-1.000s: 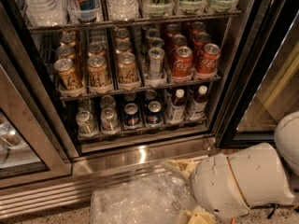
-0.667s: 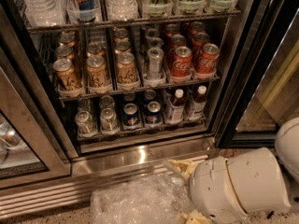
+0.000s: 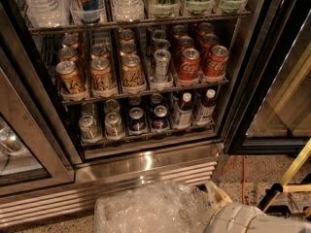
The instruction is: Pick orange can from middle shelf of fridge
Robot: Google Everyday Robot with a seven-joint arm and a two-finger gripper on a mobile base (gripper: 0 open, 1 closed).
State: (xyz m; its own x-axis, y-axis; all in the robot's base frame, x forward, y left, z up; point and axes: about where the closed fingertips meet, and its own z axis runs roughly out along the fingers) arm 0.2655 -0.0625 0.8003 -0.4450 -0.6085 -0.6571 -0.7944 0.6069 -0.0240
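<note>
orange-bronze aluminium can point(image 3: 69, 78) at the dark wire shelf's point(image 3: 146, 92) front-left corner — cream gripper point(image 3: 217, 197) well below, rightward. its spread: cannot tell.

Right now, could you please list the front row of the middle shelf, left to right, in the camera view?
Left orange can, middle orange can, right orange can, slim silver can, left red can, right red can. The hand sits low, bottom right.
</note>
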